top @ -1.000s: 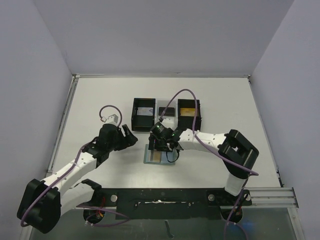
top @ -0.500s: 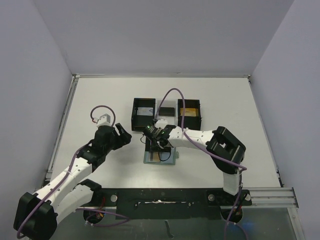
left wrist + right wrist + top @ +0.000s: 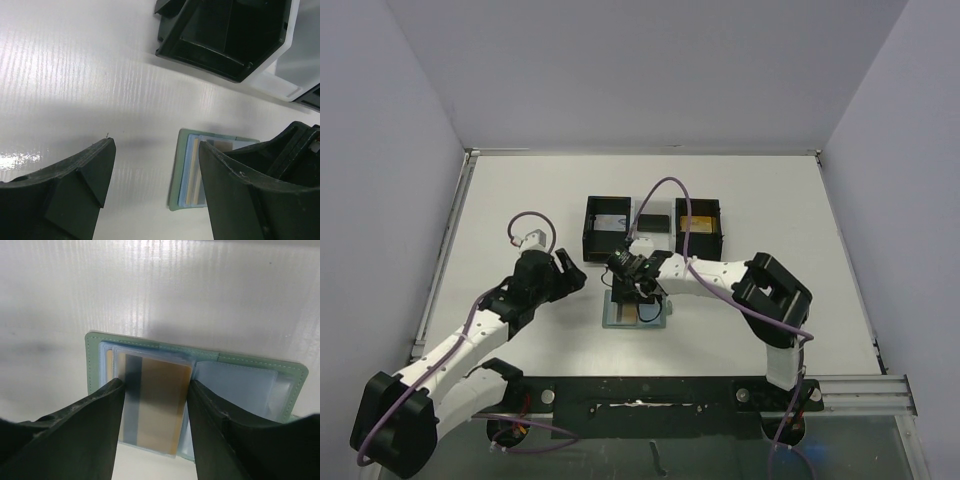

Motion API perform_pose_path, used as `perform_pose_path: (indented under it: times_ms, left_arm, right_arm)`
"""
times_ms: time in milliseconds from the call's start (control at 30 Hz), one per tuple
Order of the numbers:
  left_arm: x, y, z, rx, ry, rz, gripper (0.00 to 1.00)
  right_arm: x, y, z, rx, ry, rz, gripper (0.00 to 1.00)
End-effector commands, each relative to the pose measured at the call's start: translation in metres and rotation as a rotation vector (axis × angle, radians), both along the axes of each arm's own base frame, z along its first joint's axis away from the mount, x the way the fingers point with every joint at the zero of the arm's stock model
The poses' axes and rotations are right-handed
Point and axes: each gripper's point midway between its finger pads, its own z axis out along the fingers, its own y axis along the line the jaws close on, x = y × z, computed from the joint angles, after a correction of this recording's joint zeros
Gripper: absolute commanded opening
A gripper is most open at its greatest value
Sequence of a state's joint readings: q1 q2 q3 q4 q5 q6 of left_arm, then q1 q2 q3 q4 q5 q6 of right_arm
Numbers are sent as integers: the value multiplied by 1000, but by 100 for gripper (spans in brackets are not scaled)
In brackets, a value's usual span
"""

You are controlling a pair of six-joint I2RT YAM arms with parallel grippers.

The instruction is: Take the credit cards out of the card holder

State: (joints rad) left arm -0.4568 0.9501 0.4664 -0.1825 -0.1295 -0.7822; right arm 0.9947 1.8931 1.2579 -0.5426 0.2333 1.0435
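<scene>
At mid-table, just in front of the tray [image 3: 588, 228], the holder [image 3: 620, 320] lies open and flat, pale pockets up, with the right gripper [image 3: 155, 385] low over its left pocket. Its jaws stand about half apart, one on each long side of the gold card [image 3: 157, 405]. They have hold of nothing that I can see, though whether the pads already touch the card's edges I cannot tell. The card sits under the clear pocket film, so a straight lift would likely drag the holder up with it. The better course, I judge, is to settle the tips square on the card's edges, close gently and evenly, then draw the card along its length out of the pocket mouth, keeping it low and level. The left gripper [image 3: 155, 150] hangs partly open and empty just to the holder's left. It could press the green rim down to keep the holder from sliding. A tilted or hurried pinch risks bending the card or catching the film.
</scene>
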Motion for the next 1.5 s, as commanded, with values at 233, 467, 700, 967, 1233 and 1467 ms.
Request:
perform_pose_path:
  times_ms: [233, 467, 700, 967, 1233, 1467]
  left_arm:
    - [9, -21, 14, -71, -37, -71, 66]
    - [10, -26, 13, -79, -30, -91, 66]
    - [11, -22, 15, -67, -34, -72, 66]
    - [12, -1, 24, -29, -71, 24, 66]
    - [11, 6, 30, -24, -96, 55, 66]
    - [10, 2, 25, -28, -77, 38, 66]
  right_arm:
    - [-2, 4, 8, 177, -19, -10, 40]
    - [0, 0, 12, 236, -27, -18, 33]
    - [7, -16, 29, 147, -76, -36, 48]
    - [9, -7, 40, 35, -95, 30, 63]
    - [11, 12, 27, 1, -60, 23, 70]
    - [-1, 6, -3, -62, 12, 30, 69]
